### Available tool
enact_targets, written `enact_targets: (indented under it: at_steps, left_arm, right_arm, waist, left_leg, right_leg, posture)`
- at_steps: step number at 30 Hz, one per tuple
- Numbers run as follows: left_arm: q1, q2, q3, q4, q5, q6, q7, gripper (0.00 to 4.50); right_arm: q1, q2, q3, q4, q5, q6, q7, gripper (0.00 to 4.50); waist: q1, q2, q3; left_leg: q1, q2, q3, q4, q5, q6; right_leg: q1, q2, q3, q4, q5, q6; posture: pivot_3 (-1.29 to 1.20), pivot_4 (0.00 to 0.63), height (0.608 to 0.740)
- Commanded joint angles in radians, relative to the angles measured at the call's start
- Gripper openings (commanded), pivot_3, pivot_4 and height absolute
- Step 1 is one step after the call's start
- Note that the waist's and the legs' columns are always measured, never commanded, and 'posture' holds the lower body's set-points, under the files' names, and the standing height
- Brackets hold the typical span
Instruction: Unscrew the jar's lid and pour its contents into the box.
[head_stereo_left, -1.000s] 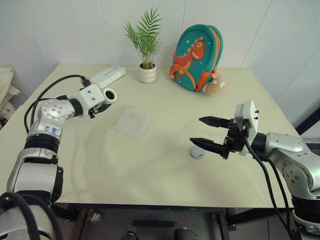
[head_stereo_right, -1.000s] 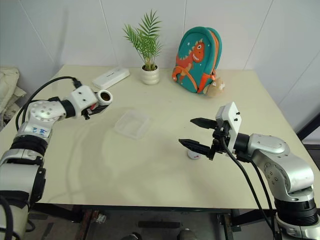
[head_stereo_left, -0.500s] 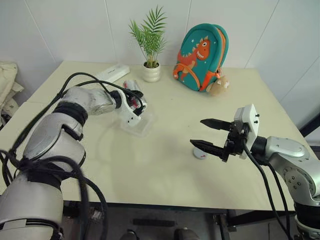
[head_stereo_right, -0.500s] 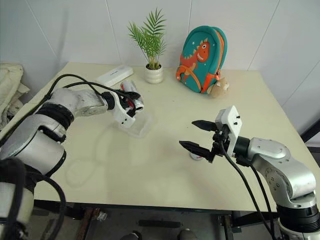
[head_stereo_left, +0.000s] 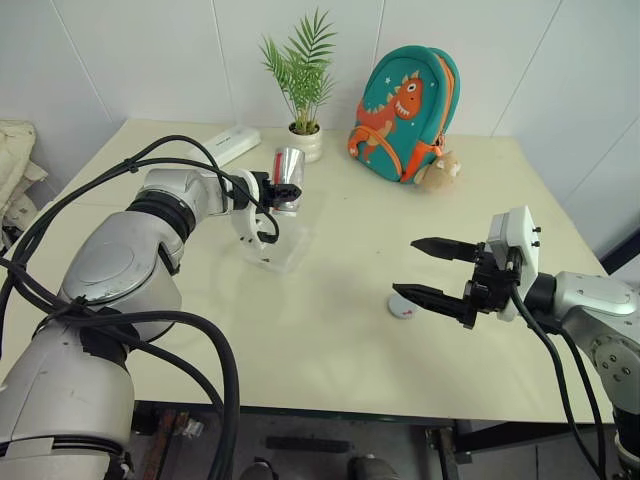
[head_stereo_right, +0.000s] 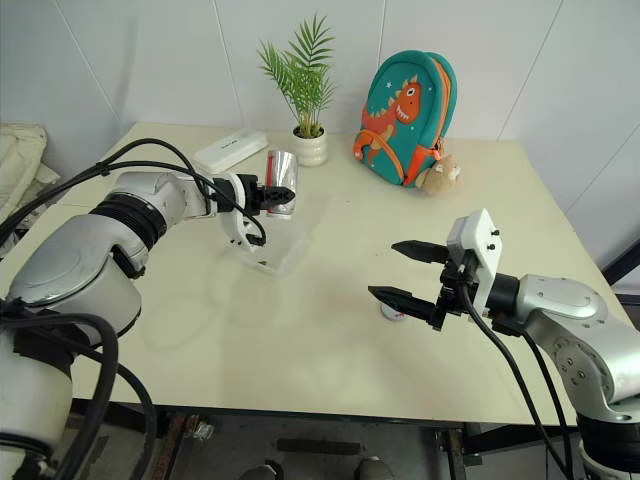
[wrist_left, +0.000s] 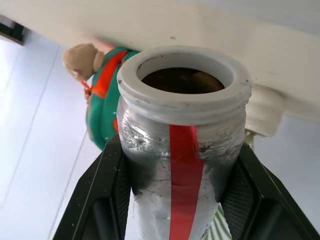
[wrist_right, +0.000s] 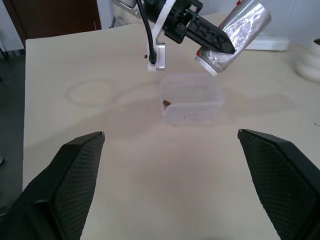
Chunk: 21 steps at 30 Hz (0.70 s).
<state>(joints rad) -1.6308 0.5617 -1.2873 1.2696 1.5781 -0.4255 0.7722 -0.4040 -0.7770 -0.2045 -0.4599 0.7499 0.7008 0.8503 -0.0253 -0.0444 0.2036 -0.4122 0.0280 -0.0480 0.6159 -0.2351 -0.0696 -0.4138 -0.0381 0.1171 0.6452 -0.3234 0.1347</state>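
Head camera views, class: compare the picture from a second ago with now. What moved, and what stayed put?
The left gripper, shut on the jar, swung in over the box and tipped the jar mouth-down. The open right gripper and the lid on the table stayed put.

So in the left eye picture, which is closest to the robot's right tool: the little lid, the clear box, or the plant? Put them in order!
From the right tool:
1. The lid, on the table right beside its lower finger.
2. The box, mid-table, under the tipped jar.
3. The plant, at the back by the wall.
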Motion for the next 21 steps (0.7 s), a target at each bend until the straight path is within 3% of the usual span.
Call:
enact_targets:
  at_steps: [1, 4, 11, 14, 17, 21]
  left_arm:
    - [-0.005, 0.022, 0.008, -0.005, -0.007, 0.004, 0.027, 2.03]
    - [0.007, 0.040, 0.064, 0.000, -0.079, -0.065, -0.026, 2.03]
    - [0.132, 0.117, 0.534, 0.047, -0.634, -0.315, -0.611, 2.03]
    - [0.218, 0.123, 0.747, 0.019, -0.879, -0.293, -0.842, 2.03]
    - [0.360, 0.087, 1.079, -0.021, -1.274, -0.138, -1.131, 2.03]
    - [0.516, 0.050, 1.319, -0.187, -1.562, 0.037, -1.304, 2.03]
  right_arm:
    - [-0.023, -0.003, -0.007, 0.006, -0.005, -0.027, 0.002, 4.49]
    - [-0.027, -0.007, 0.000, 0.015, -0.013, -0.035, 0.008, 4.49]
    - [-0.045, -0.017, 0.008, 0.035, -0.008, -0.040, 0.047, 4.49]
    - [-0.066, -0.018, 0.015, 0.055, -0.013, -0.041, 0.060, 4.49]
    - [-0.100, -0.018, 0.039, 0.084, -0.020, -0.043, 0.083, 4.49]
    - [-0.130, -0.014, 0.055, 0.119, -0.023, -0.044, 0.113, 4.49]
  waist:
    - [0.000, 0.000, 0.000]
    - [0.000, 0.000, 0.000]
    - [-0.002, 0.000, 0.000]
    - [0.000, 0.000, 0.000]
    - [-0.002, 0.000, 0.000]
    - [-0.006, 0.000, 0.000]
  left_leg:
    - [0.000, 0.000, 0.000, 0.000, 0.000, 0.000]
    - [0.000, 0.000, 0.000, 0.000, 0.000, 0.000]
    - [0.002, 0.000, 0.001, 0.000, 0.001, -0.001]
    - [0.002, 0.000, 0.001, 0.001, 0.001, -0.001]
    - [0.002, 0.000, 0.001, 0.006, 0.001, -0.001]
    - [0.003, 0.001, 0.000, 0.011, 0.001, -0.001]
  right_leg:
    - [0.000, 0.000, 0.000, 0.000, 0.000, 0.000]
    - [0.000, 0.000, 0.000, 0.000, 0.000, 0.000]
    - [0.000, 0.000, 0.000, 0.003, 0.000, -0.001]
    - [0.000, 0.000, 0.000, 0.004, 0.000, -0.001]
    - [0.000, -0.001, 0.000, 0.008, -0.001, -0.001]
    - [0.001, 0.000, -0.001, 0.014, -0.001, -0.002]
  posture:
    - [0.00, 0.150, 0.740]
    - [0.00, 0.150, 0.740]
    - [0.00, 0.150, 0.740]
    - [0.00, 0.150, 0.740]
    - [0.00, 0.150, 0.740]
    - [0.00, 0.150, 0.740]
